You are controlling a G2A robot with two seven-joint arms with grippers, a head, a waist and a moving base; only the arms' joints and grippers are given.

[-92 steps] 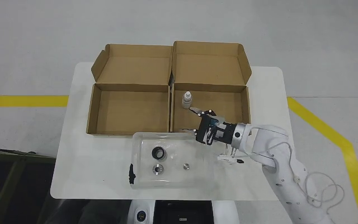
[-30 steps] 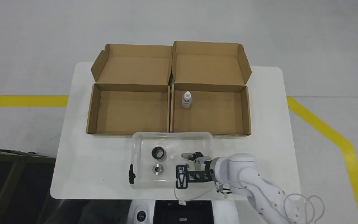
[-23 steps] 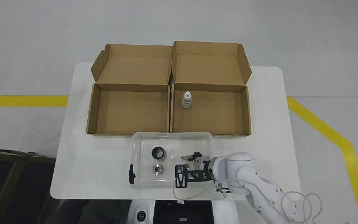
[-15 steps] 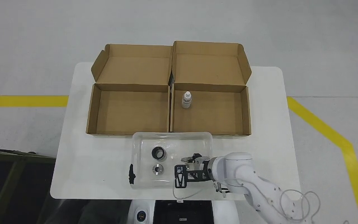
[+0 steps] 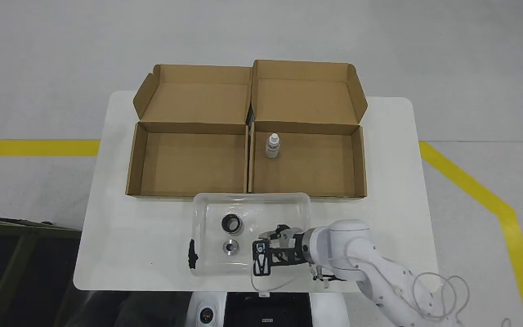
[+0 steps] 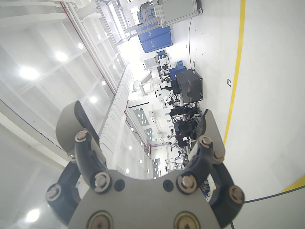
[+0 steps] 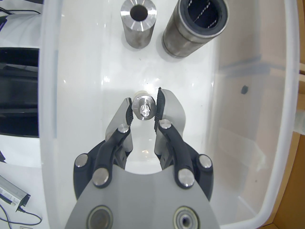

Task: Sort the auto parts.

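Right gripper (image 7: 143,108) clamped on small silver metal stud (image 7: 143,111) in clear plastic bin (image 7: 289,72), near table edge. Left gripper (image 6: 143,125) apart, empty. Done: white plastic bottle (image 5: 272,146) in right brown cardboard box (image 5: 327,167). Remaining: stud, silver steel sleeve (image 7: 138,24), dark ribbed bushing (image 7: 188,34).

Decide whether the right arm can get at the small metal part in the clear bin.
Probably yes: the right gripper is inside the clear bin, its pads closed on the small metal part; nothing blocks.
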